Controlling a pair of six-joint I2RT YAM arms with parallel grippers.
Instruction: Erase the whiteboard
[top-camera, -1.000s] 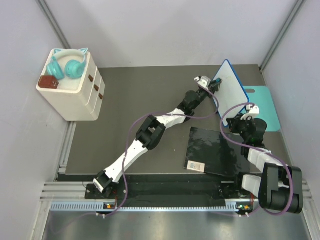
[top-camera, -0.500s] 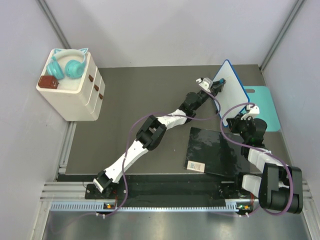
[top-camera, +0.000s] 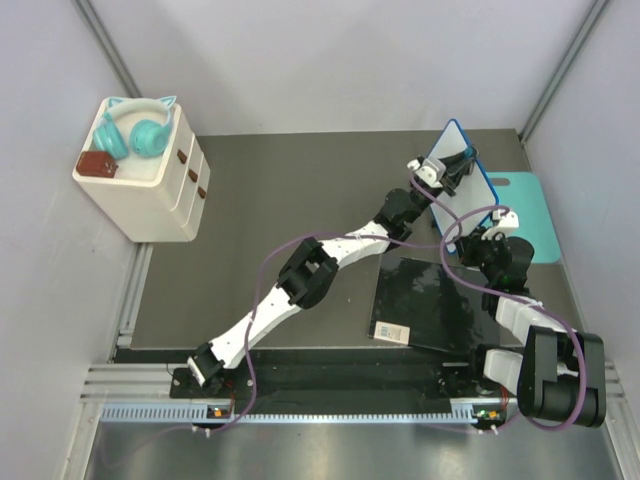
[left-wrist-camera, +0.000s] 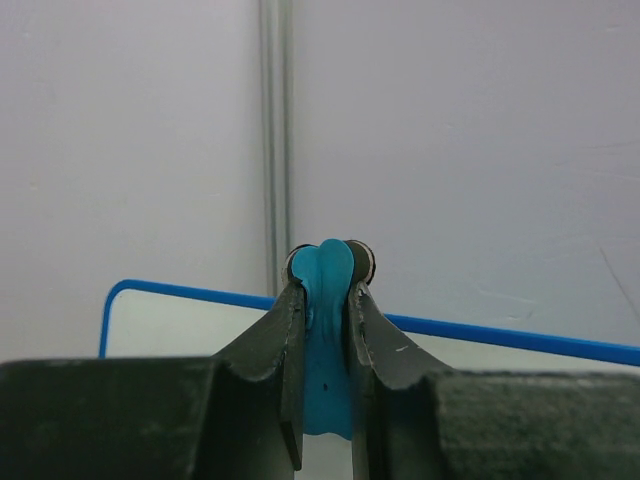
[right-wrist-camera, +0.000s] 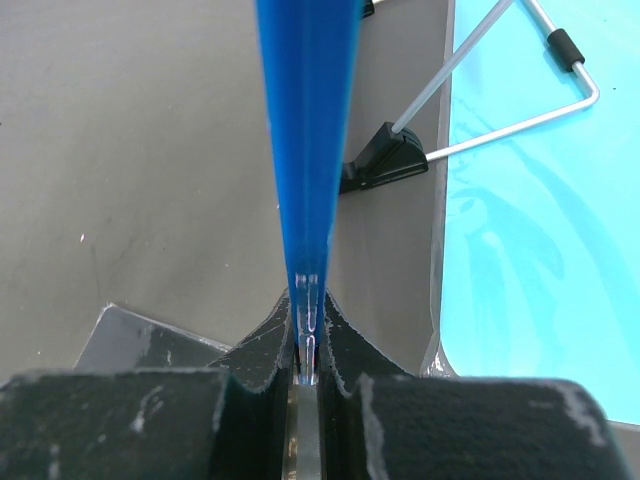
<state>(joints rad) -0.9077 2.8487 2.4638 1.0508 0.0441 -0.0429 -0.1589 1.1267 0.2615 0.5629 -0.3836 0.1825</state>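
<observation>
Right claw (right-wrist-camera: 305, 322) clamped tight on the near blue rim of the whiteboard (top-camera: 462, 195), which stands on edge at far right of counter (top-camera: 300, 190), just beside teal mat (top-camera: 535, 215); farther along, left claw (left-wrist-camera: 328, 268) pinching small blue piece (left-wrist-camera: 327, 340) by the board's top edge.

I can't read any text from my feeds. The one thing that looks printed is a small white label (top-camera: 392, 331) at the near-left corner of the glossy black sheet (top-camera: 432, 295). Its dark marks are too small and blurred for me to make out.
</observation>
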